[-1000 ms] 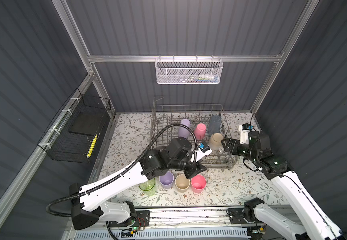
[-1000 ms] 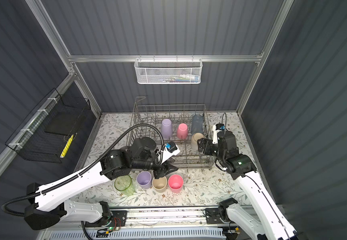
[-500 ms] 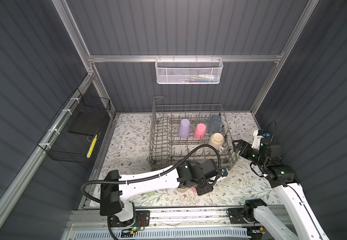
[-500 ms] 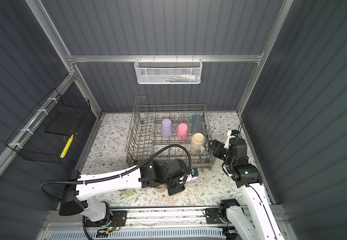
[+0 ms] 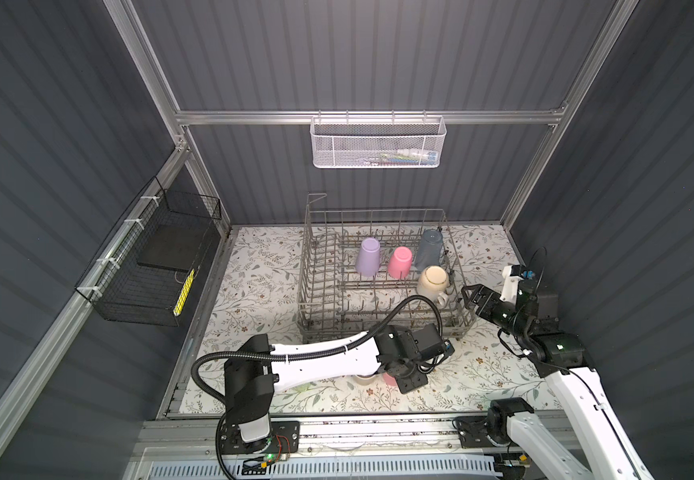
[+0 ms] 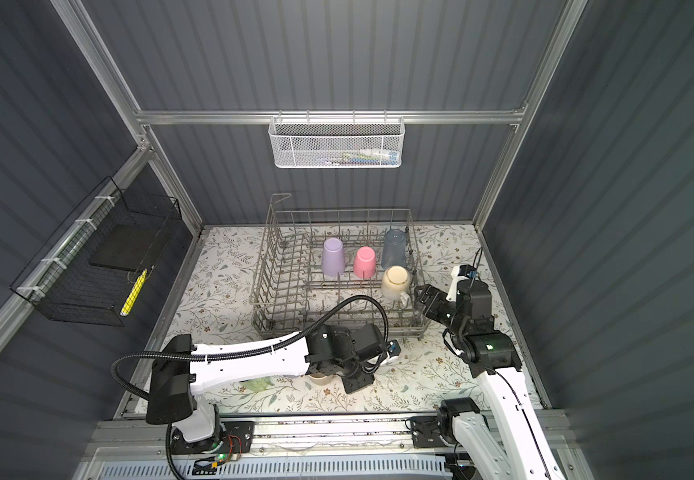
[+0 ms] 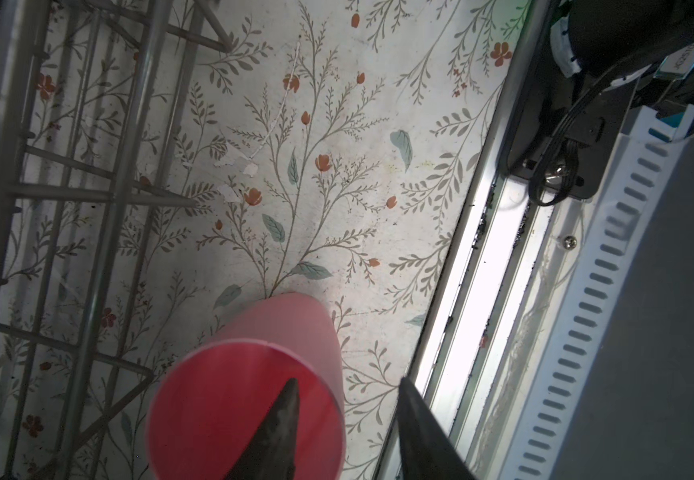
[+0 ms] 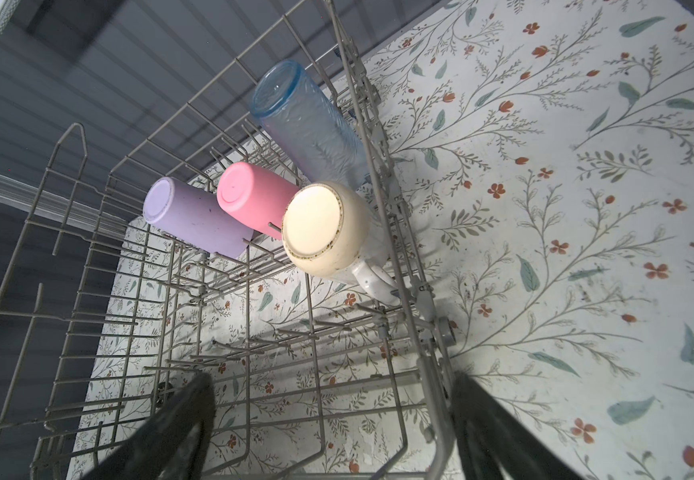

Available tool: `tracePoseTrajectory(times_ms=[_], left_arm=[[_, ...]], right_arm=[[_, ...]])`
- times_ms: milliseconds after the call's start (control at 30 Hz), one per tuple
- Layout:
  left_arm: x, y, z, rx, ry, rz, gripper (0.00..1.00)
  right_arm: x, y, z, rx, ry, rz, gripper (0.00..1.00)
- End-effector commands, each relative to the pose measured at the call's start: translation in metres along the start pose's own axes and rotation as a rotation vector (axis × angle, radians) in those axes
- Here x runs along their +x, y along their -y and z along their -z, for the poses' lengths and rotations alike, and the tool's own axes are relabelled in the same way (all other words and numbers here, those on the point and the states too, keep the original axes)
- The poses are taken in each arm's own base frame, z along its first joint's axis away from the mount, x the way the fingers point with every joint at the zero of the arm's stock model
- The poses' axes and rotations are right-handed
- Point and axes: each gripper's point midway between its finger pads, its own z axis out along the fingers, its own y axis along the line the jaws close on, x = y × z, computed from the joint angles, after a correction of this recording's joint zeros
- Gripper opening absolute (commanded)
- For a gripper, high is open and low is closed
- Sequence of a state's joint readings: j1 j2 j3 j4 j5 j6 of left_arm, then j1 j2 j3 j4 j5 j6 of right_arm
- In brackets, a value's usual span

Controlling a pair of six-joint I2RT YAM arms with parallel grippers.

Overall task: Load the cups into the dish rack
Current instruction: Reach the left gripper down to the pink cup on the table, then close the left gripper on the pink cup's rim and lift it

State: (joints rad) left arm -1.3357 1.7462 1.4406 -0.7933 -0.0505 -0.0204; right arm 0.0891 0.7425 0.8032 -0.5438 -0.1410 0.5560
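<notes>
The grey wire dish rack holds four upside-down cups: lilac, pink, clear blue and cream. In front of it my left arm covers cups on the table; bits of a cream cup and a green cup show. My left gripper is open, one finger inside an upright pink cup and the other outside its wall with a gap. My right gripper is open, astride the rack's right side wire, holding nothing.
A white mesh basket hangs on the back wall and a black wire basket on the left wall. The metal front rail runs close beside the pink cup. The rack's front wires stand on its other side.
My left arm has dropped from above the row of cups down onto the pink cup at the row's right end. My right gripper has drawn back from the cream cup to the rack's right side.
</notes>
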Motion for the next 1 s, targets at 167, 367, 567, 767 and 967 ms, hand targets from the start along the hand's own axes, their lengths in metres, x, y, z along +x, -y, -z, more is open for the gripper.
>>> tracePoseTrajectory(times_ms=[167,367,567,767,967], left_arm=[[0.011,-0.003,-0.007,-0.02,-0.057,0.052,0.4],[0.019,-0.005,-0.017,-0.034,-0.1,0.058,0.39],[0.022,-0.003,-0.026,-0.027,-0.136,0.053,0.33],[0.02,0.0,-0.026,-0.006,-0.141,0.04,0.19],[0.005,0.012,-0.009,0.064,-0.091,0.024,0.03]], right_arm=[[0.002,0.001,0.001,-0.018,0.001,0.006,0.89],[0.004,0.003,-0.001,-0.021,-0.004,0.0,0.89],[0.004,0.004,-0.002,-0.024,-0.007,-0.005,0.89],[0.003,0.004,-0.001,-0.026,-0.003,-0.009,0.89],[0.003,0.003,0.0,-0.031,-0.003,-0.009,0.89]])
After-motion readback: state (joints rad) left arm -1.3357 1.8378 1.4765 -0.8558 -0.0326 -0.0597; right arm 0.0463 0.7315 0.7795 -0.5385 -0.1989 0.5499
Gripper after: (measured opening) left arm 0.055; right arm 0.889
